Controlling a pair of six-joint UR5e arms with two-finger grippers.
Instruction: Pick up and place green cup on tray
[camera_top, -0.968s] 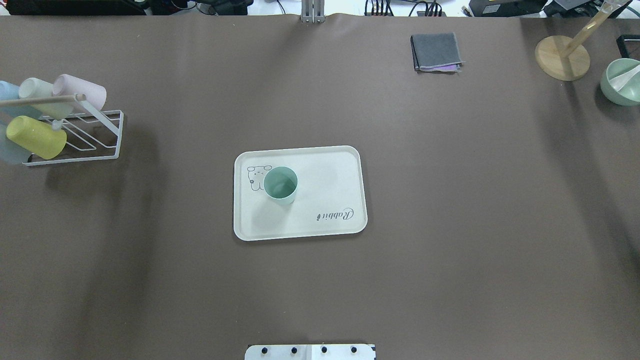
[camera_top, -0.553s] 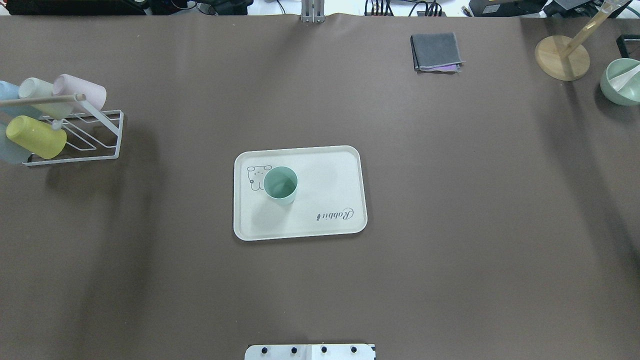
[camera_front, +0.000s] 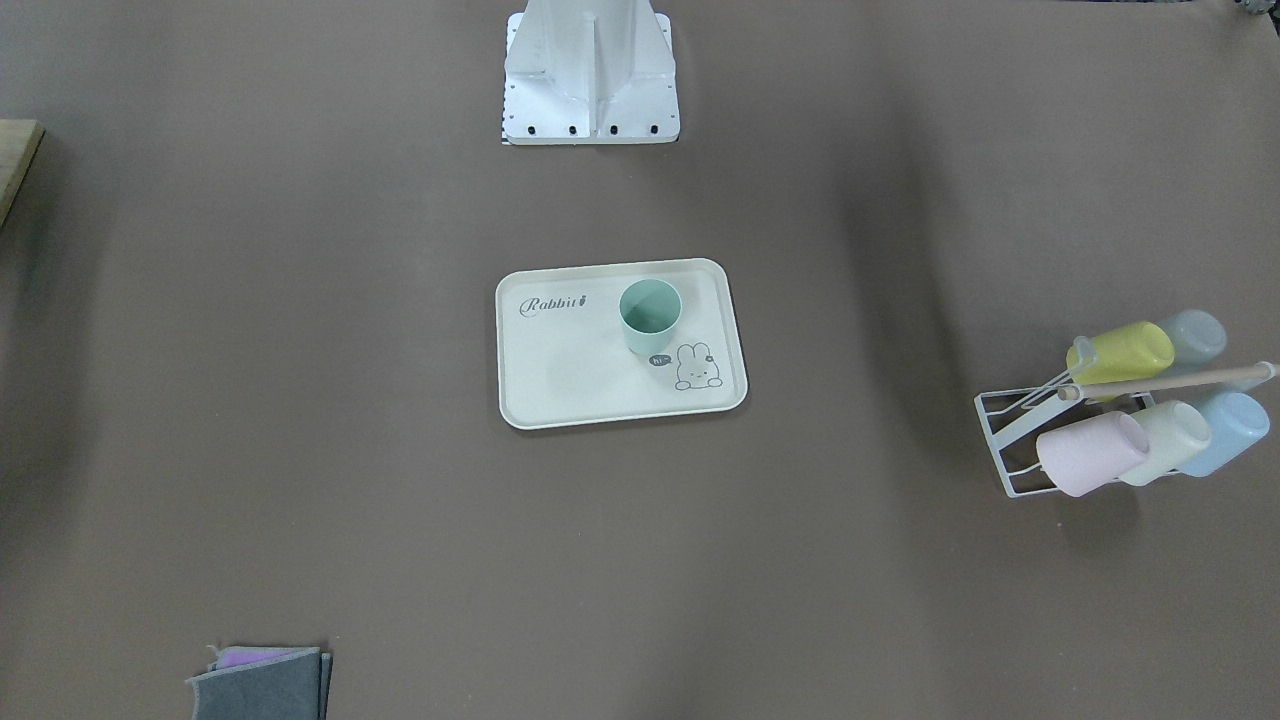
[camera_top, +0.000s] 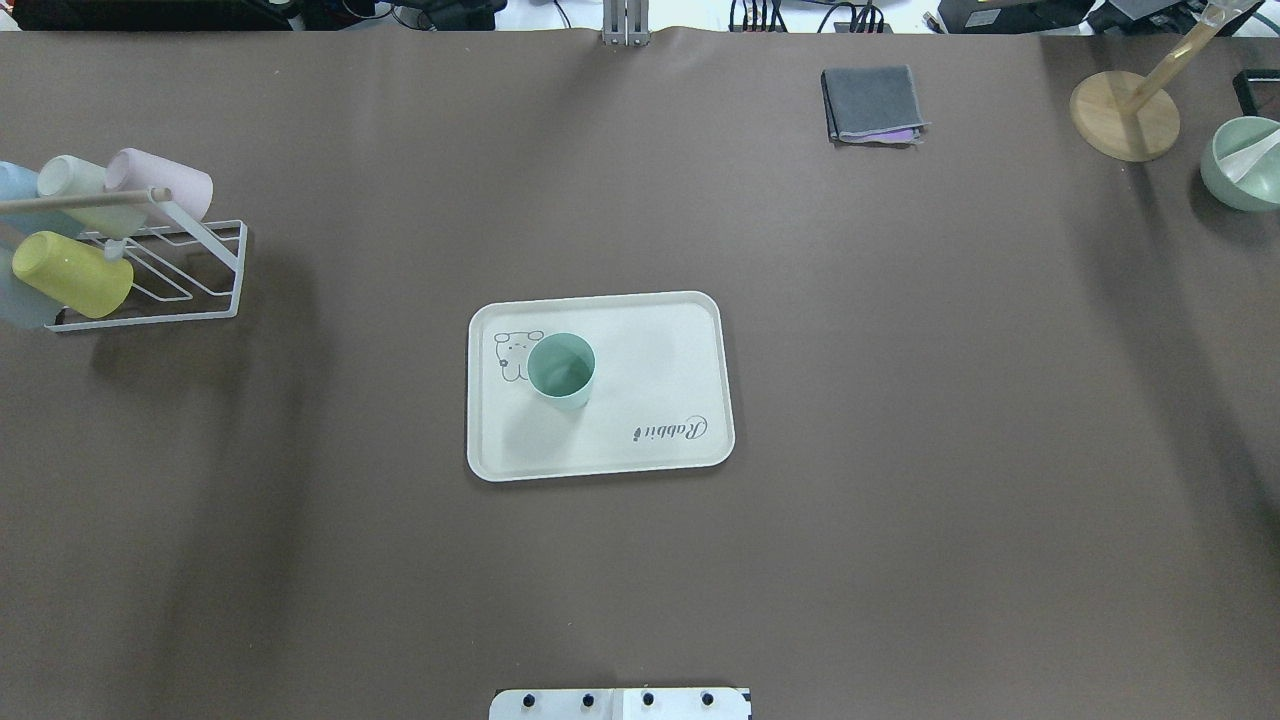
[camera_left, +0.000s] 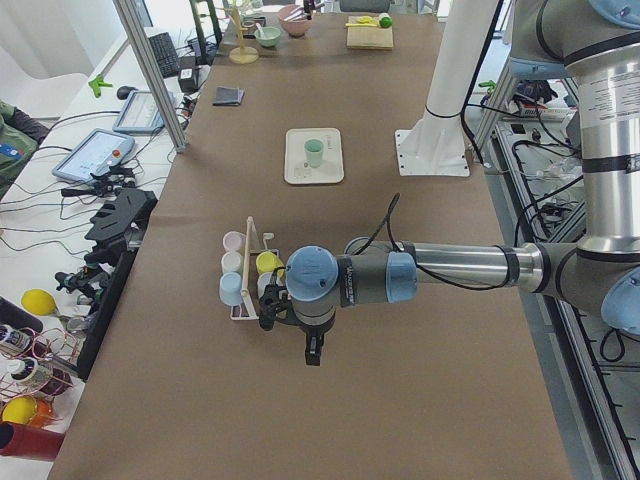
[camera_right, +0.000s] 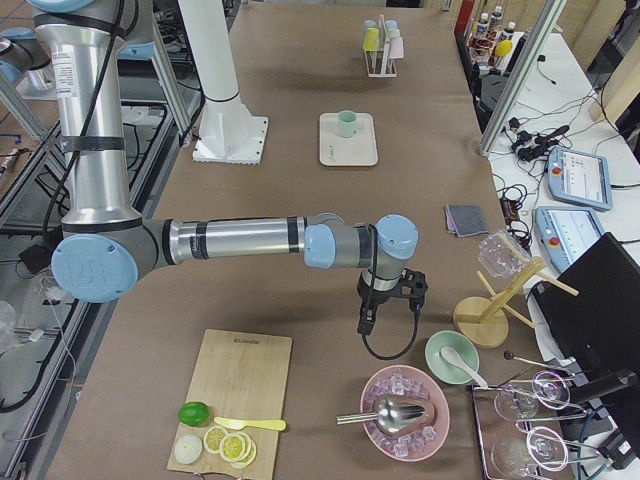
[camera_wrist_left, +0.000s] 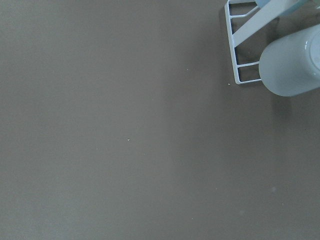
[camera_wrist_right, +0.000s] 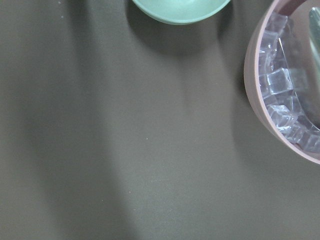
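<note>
Green cup (camera_top: 561, 370) stands upright, mouth up, on the tray (camera_top: 650, 370). In the overhead view it sits in the tray's left half, touching the bunny drawing (camera_top: 513, 352). The tray lies just left of frame centre. Nothing is touching the cup.

Neither gripper appears in the overhead or front-facing views.

Exterior left view: the left gripper (camera_left: 313, 352) hangs at lower centre of the frame, pointing down over bare table, just right of the wire rack (camera_left: 245, 285) of pastel cups. Green cup (camera_left: 314, 153) on tray (camera_left: 298, 170) is at upper centre, well apart from it. The fingers stand wide open.

Left wrist view: brown table, with a rack corner (camera_wrist_left: 235, 50) and a pale cup (camera_wrist_left: 290, 62) at upper right.

Exterior right view: the right gripper (camera_right: 366, 326) is right of frame centre, pointing down, near the green bowl (camera_right: 452, 358) and the pink bowl (camera_right: 405, 410) of ice. Cup (camera_right: 346, 124) and tray (camera_right: 350, 152) are at upper centre, well apart. The fingers are wide open here too.

Right wrist view: green bowl (camera_wrist_right: 177, 7) at the top edge, pink bowl (camera_wrist_right: 280, 100) at the right edge.
</note>
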